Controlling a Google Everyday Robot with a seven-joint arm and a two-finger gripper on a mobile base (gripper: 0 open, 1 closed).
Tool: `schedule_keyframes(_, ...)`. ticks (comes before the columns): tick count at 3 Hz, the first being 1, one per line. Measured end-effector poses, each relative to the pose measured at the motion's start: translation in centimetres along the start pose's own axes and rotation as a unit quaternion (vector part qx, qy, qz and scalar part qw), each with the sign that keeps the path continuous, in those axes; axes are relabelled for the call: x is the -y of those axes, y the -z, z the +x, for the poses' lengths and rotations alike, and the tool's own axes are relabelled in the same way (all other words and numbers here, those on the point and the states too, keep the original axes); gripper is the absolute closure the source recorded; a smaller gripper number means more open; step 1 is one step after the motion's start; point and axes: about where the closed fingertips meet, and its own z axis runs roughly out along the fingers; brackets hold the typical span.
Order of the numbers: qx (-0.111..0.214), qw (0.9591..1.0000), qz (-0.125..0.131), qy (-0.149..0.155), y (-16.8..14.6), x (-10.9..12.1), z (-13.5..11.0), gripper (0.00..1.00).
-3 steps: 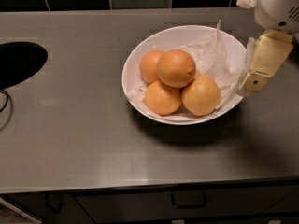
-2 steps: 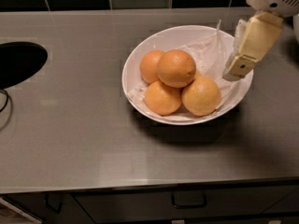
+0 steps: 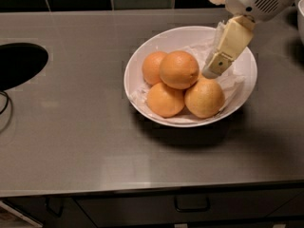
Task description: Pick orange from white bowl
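The white bowl stands on the grey counter right of centre, lined with crumpled white paper. It holds several oranges. The orange, the largest and deepest in colour, sits on top of the pile. Paler ones lie behind left, front left and front right. My gripper reaches down from the upper right over the bowl. Its cream tip is just right of the top orange and right above the front right one. It holds nothing that I can see.
A dark round opening is cut into the counter at the far left, with a thin cable beside it. Dark wall tiles run along the back. A white rim shows at the right edge. A drawer handle is below the counter's front edge.
My gripper has moved left from beside the bowl's right rim to over the bowl, its tip now close to the top orange. The oranges and bowl have not moved.
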Motion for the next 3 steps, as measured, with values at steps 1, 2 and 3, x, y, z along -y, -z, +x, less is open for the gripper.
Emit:
schedule_keyframes(1,0.0,1.0,0.0,0.0,0.0,0.0,0.0,0.0)
schedule_keyframes(2,0.001,1.0,-0.003,-0.004,-0.2,-0.3,0.0,0.0)
schedule_keyframes(3,0.002,0.9998,-0.013,-0.013,-1.0,-1.2,-0.1,0.0)
